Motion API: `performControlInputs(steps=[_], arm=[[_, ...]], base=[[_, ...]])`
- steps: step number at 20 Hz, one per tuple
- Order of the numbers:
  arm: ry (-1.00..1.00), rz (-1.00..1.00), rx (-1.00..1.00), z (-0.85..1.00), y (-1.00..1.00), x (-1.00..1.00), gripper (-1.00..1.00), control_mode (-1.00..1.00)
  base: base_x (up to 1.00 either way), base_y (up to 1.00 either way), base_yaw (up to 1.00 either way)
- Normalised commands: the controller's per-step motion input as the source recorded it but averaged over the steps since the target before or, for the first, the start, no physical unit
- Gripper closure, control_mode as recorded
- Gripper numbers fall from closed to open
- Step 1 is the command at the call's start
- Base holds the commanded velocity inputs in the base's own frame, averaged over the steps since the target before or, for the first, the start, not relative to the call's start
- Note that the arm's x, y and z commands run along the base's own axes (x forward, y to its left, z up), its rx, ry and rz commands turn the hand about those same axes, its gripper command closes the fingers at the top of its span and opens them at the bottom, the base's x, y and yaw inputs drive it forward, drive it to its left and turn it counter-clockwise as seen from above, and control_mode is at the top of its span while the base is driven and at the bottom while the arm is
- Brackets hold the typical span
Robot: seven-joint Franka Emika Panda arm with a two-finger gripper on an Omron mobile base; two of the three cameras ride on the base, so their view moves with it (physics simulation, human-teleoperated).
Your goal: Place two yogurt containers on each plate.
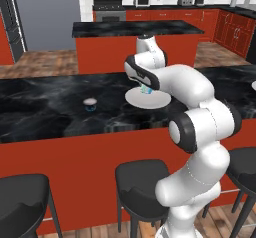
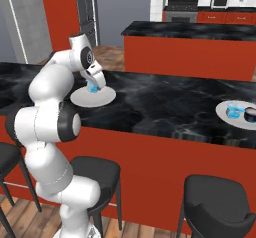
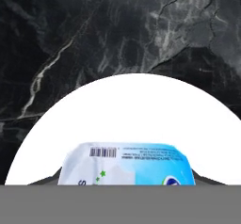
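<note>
Progress looks to be somewhere past the middle, judging by how the tubs lie. The far plate [image 2: 236, 116], near the right end of the bench [image 2: 165, 104] in the right base view, carries a light blue tub [image 2: 231, 110] and a darker round thing just beside it that I take for a second tub [image 2: 249, 113], though it is too small to be sure. If so, that plate is done. The near plate [image 1: 146, 99] sits mid-bench toward the front edge, and the pincer [image 1: 146, 89] hangs right over it, clamped on a held tub [image 3: 128, 164]. Whether that tub already touches the plate I cannot tell. No other tub shows on the near plate, so it seems to need this one set down and one more. A loose tub [image 1: 90, 104], rounder with a dark blue base, stands on the bench well to the left of the near plate, most likely the last one to fetch.

The left base view gives the loose tub, and barely catches the far plate at its right edge. The right base view gives the far plate and what it holds, and shows the arm's wrist bent down over the near plate. The hand view gives the grip itself: dark fingers [image 3: 44, 180] flank the held tub on both sides, its barcode and blue label facing the camera, with the white plate spread beneath and black marbled bench beyond.
</note>
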Motion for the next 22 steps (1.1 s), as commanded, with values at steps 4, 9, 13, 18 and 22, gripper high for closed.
performControlInputs(steps=[4, 9, 13, 18, 22], arm=[[-0.04, 0.00, 0.00, -0.04, 0.00, 0.00, 1.00, -1.00], [-0.02, 0.00, -0.01, -0.10, 0.00, -0.03, 1.00, -1.00], [-0.01, 0.00, -0.01, -0.16, 0.01, -0.01, 1.00, -1.00], [-0.01, 0.00, -0.01, -0.08, 0.04, -0.10, -1.00, -1.00], [0.00, 0.00, 0.00, 0.00, 0.04, -0.08, -1.00, -1.00]], base=[[0.00, 0.00, 0.00], [0.00, 0.00, 0.00], [0.00, 0.00, 0.00], [0.00, 0.00, 0.00], [0.00, 0.00, 0.00]])
